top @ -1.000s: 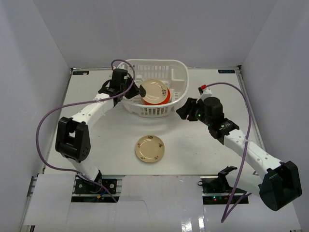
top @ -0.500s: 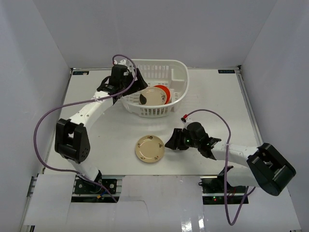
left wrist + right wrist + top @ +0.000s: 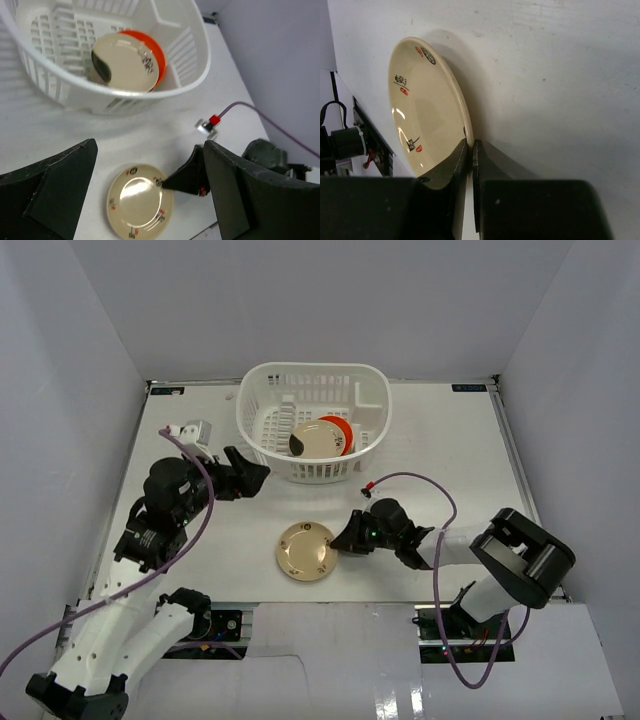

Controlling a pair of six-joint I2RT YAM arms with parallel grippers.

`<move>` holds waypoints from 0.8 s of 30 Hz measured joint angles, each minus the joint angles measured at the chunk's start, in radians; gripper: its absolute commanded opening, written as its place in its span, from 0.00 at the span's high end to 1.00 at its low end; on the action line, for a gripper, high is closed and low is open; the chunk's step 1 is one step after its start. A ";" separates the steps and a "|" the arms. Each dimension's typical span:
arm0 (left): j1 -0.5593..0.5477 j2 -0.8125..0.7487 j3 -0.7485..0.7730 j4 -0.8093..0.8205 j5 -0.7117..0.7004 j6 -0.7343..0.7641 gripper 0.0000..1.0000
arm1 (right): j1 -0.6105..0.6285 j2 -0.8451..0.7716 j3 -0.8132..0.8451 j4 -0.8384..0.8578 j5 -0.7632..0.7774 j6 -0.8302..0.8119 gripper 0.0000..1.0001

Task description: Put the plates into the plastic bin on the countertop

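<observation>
left gripper (image 3: 248, 476): jaws spread wide, holding nothing. It hangs over bare table, just left of the bin's near left corner, apart from the bin.
left fingers (image 3: 55, 185): two dark pads framing the left wrist view, with the bin and the loose plate both visible between them.
right gripper (image 3: 345, 540): low on the table at the loose plate's right edge. Fingers pressed nearly together, a thin slit between them, the plate's rim caught at the tips in the right wrist view.
round cream plastic plate with small dark and red marks (image 3: 307, 550): on the table near the front edge, well apart from the bin. The wrist view shows a shadow under its edge; whether that edge is off the surface I cannot tell.
large white plastic bin with slotted lattice sides (image 3: 315, 367): upright at the table's far middle, holding two plates.
round cream plate with a dark patch (image 3: 318, 438): inside the bin, towards its near side, tilted, lying on the red-orange one.
glossy red-orange plate (image 3: 345, 428): inside the bin, mostly covered, with only an arc showing at the right.
flat matte white countertop (image 3: 440, 440): carries the bin and the loose plate.
pale grey-white walls (image 3: 320, 300): enclose the table at the back and both sides.
purple cable (image 3: 440, 490): loops above the right arm's forearm.
</observation>
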 measured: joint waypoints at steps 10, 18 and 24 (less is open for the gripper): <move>-0.002 -0.299 -0.202 -0.202 -0.111 -0.015 0.02 | 0.024 -0.474 0.254 -0.343 0.136 -0.169 0.92; -0.002 -0.296 -0.280 -0.178 -0.167 -0.030 0.02 | -0.178 -0.235 0.739 -0.482 0.279 -0.359 0.92; -0.002 -0.295 -0.302 -0.172 -0.171 -0.028 0.02 | -0.257 0.114 1.016 -0.626 0.314 -0.433 0.92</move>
